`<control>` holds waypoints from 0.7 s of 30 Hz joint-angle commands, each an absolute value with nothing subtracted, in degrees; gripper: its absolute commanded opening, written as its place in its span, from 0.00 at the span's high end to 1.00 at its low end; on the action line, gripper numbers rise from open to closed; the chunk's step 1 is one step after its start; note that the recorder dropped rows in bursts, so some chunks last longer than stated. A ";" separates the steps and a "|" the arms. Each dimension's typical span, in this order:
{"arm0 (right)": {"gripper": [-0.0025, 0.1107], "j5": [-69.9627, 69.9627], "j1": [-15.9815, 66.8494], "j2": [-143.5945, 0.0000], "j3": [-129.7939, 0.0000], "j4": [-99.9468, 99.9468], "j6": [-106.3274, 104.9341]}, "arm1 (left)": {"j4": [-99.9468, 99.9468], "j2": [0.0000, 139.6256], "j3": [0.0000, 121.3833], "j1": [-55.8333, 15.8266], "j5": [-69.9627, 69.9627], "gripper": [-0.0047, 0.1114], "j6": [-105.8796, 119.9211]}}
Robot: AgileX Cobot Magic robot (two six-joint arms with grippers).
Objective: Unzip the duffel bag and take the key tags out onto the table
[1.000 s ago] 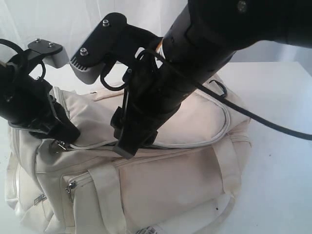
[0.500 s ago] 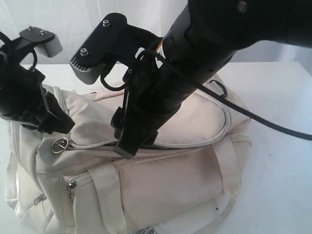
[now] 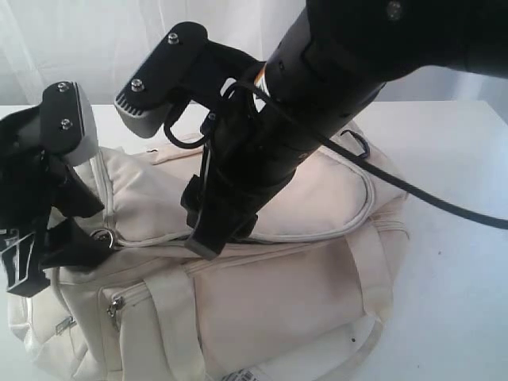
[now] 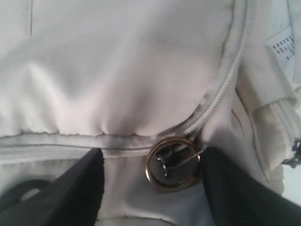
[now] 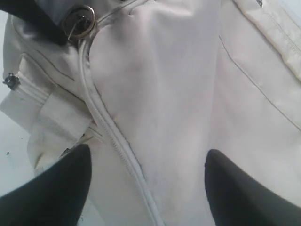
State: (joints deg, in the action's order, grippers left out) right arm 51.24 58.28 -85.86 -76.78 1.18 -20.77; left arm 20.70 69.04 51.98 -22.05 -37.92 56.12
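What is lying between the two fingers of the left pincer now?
In the left wrist view, the zip's metal ring pull lies between the fingers of the open left pincer, on the cream duffel bag, nearer one finger.

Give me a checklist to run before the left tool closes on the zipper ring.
1. Open left tool straddles the ring pull: ok.
2. Grip on the ring pull: not ok, jaws not closed on it.
3. Opening of the main zip on the duffel bag: not ok, it is shut.
4. Open, empty right tool over the bag: ok.
5. Position of the key tags: cannot tell, none in view.
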 commanded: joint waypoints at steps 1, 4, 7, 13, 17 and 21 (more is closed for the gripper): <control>0.42 51.20 58.17 -85.75 -76.55 0.91 -20.48 | 25.39 68.60 49.56 -21.92 -37.50 0.41 69.82; 0.42 51.20 58.17 -85.75 -76.55 0.91 -20.36 | 25.64 68.60 49.01 -21.92 -37.34 0.41 70.92; 0.42 51.20 58.17 -85.75 -76.55 0.91 -20.36 | 25.64 68.60 49.03 -21.92 -37.26 0.41 70.92; 0.42 51.31 58.17 -85.75 -76.55 0.91 -20.36 | 25.64 68.60 49.03 -21.92 -37.26 0.61 70.92; 0.42 51.31 58.17 -85.75 -76.55 0.91 -20.36 | 25.64 68.60 49.22 -21.92 -37.84 0.76 70.66; 0.42 51.31 58.17 -85.75 -76.55 0.91 -20.36 | 26.24 68.60 50.84 -21.92 -39.98 0.88 70.66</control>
